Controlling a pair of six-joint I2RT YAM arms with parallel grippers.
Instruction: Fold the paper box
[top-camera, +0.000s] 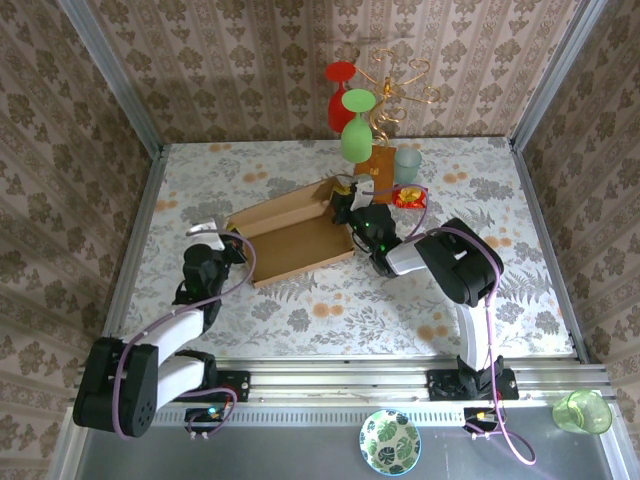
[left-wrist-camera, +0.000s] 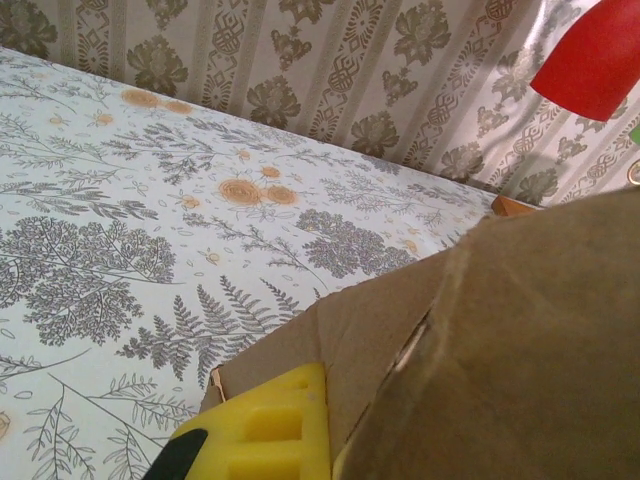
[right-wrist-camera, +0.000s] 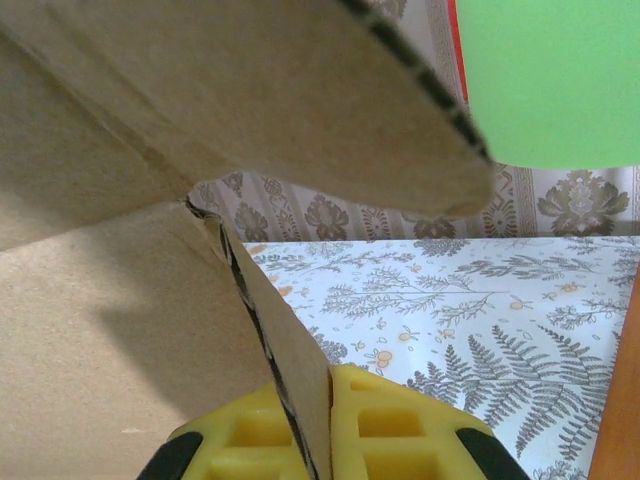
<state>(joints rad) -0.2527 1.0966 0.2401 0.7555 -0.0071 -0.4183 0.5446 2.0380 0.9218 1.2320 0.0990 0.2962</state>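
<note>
The paper box (top-camera: 290, 235), plain brown cardboard, is held open above mid-table with its long walls raised. My left gripper (top-camera: 232, 243) is at its left end. In the left wrist view one yellow finger (left-wrist-camera: 265, 430) presses against the box's end wall (left-wrist-camera: 400, 320), and the other finger is mostly hidden behind the cardboard. My right gripper (top-camera: 350, 210) is at the box's right end. In the right wrist view that gripper (right-wrist-camera: 318, 425) is shut with an upright corrugated wall (right-wrist-camera: 290, 350) pinched between both yellow fingers, and a curved flap (right-wrist-camera: 300, 90) hangs overhead.
A gold wire rack (top-camera: 400, 80) on a wooden base (top-camera: 380, 160) holds a red glass (top-camera: 340, 100) and a green glass (top-camera: 357, 138) just behind the box. A pale cup (top-camera: 407, 163) and a red packet (top-camera: 408, 196) sit near the right gripper. A patterned bowl (top-camera: 390, 441) and a green cup (top-camera: 582, 411) sit off the table's front.
</note>
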